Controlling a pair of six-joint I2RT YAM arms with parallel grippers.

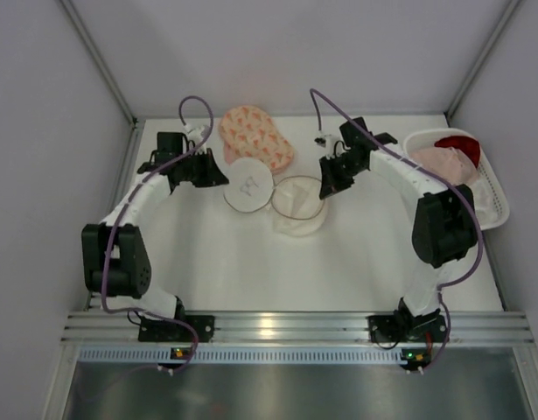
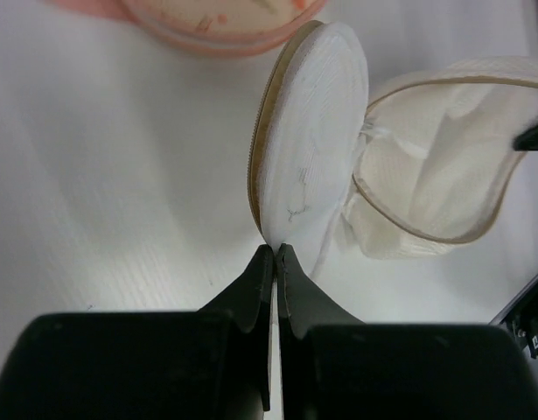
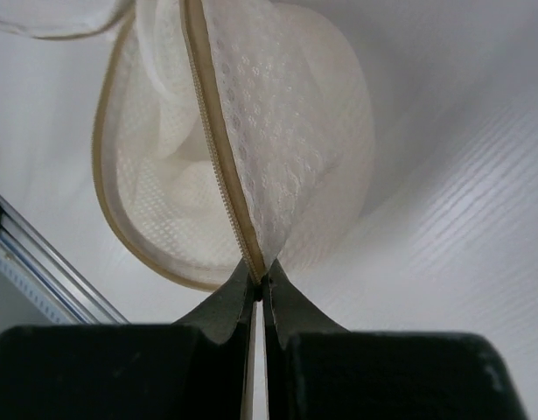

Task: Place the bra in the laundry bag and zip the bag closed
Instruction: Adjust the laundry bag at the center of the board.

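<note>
In the top external view, the laundry bag point(image 1: 300, 224) is seen lying open near the middle of the table point(image 1: 251, 271), its mouth ringed by a beige zip band. Its round white lid flap point(image 1: 248, 186) is spread at 9 o'clock of the mouth and joined to it. The bra point(image 1: 258, 138), pink with an orange pattern, is found on the table at 12 o'clock of the flap, outside the bag, its near edge meeting the flap. The left gripper point(image 1: 223, 178) is placed at the flap's 9 o'clock edge, and the right gripper point(image 1: 324, 188) at the 2 o'clock rim of the mouth. A white basket point(image 1: 500, 197) with a red and a pale pink garment is set at the table's 3 o'clock side, well apart from the bag.

In the left wrist view, the black fingers point(image 2: 255, 289) are pressed together and clamped on the lowest edge of the lid flap point(image 2: 312, 131), which is held on edge and rises toward 12 o'clock. The open body of the bag point(image 2: 443, 166) is seen at 3 o'clock of the flap, and part of the bra point(image 2: 207, 22) at the top of the frame.

In the right wrist view, the fingers point(image 3: 220, 311) are shut tight on the zip-edged rim of the bag point(image 3: 277, 157), whose mesh wall is drawn up from the tips toward 12 o'clock. The open mouth and white mesh lining are seen at 10 o'clock of the tips.
</note>
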